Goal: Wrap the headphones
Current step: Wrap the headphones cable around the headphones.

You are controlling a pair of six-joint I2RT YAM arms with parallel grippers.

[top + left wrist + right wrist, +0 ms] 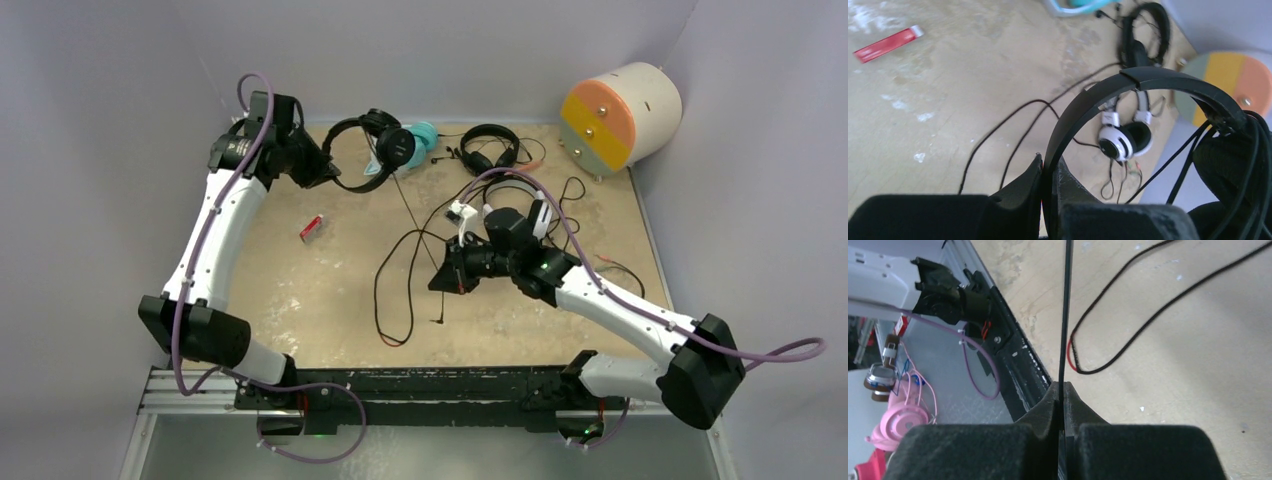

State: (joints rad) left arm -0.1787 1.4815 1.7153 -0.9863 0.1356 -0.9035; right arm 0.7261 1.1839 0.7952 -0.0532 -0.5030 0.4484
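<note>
Table (pixel 330 300): tan, mottled top with grey walls round it.
Drum (pixel 620 118): on its side at the far right corner. Its face is banded orange, yellow and green.
Left claw (pixel 1050 172): far left of the table, closed on the band of the black headset (pixel 1158 80). The band arches up from the fingers, and thin cable strands drape over one earcup.
Right claw (pixel 1064 402): mid-table, pinched shut on a thin black cable (pixel 1066 315) that runs straight and taut away from it.
Teal headset (pixel 422 138): at the far edge, just beside the black one.
Black-red headset (pixel 490 146): to the right of the teal one, on the table.
White headset (pixel 1123 137): centre right, partly hidden behind the right wrist in the top view.
Loose cables (pixel 385 290): looping over the middle of the table.
Red stick (pixel 311 229): lying alone, left of centre.
</note>
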